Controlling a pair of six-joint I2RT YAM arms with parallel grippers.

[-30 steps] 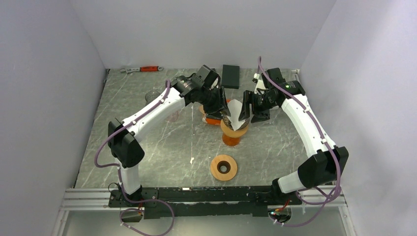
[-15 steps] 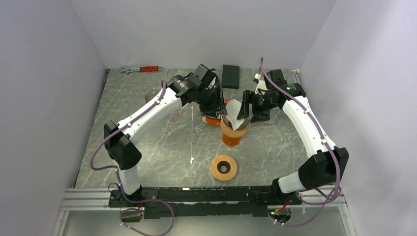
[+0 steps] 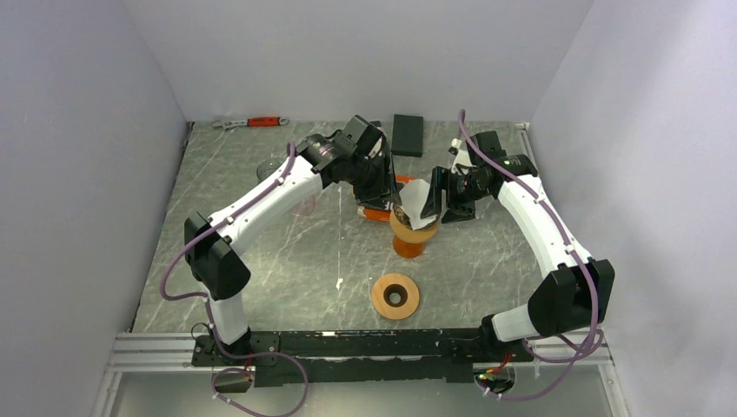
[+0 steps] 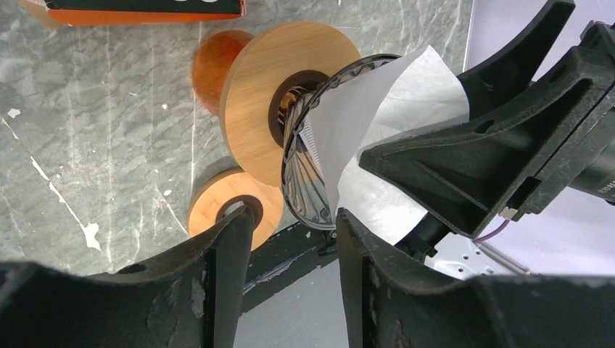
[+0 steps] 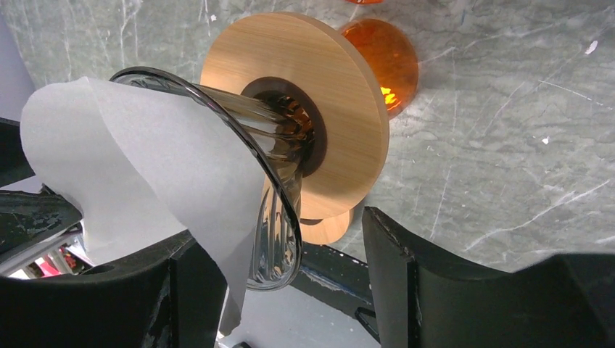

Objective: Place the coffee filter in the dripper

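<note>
The white paper filter (image 3: 420, 200) stands in the glass dripper (image 3: 413, 228), its upper part sticking up above the rim. The dripper has a wooden collar (image 5: 341, 94) and sits on an orange glass vessel (image 3: 410, 246). My left gripper (image 3: 393, 203) is open at the dripper's left rim; in its wrist view the glass rim (image 4: 301, 181) lies by the open gripper (image 4: 291, 216). My right gripper (image 3: 435, 207) is open at the right side. In its wrist view the gripper (image 5: 283, 228) straddles the glass rim (image 5: 268, 210), and the filter (image 5: 130, 167) touches its left finger (image 5: 188, 290).
A loose wooden ring (image 3: 395, 295) lies on the table in front of the dripper. An orange box (image 3: 377, 213) lies just behind the dripper under the left arm. A black box (image 3: 407, 135) and a red-handled wrench (image 3: 252, 122) lie at the back. A clear glass (image 3: 276, 167) stands at the left.
My right gripper has moved down, and the filter sits a little lower. The left gripper has stayed at the rim.
</note>
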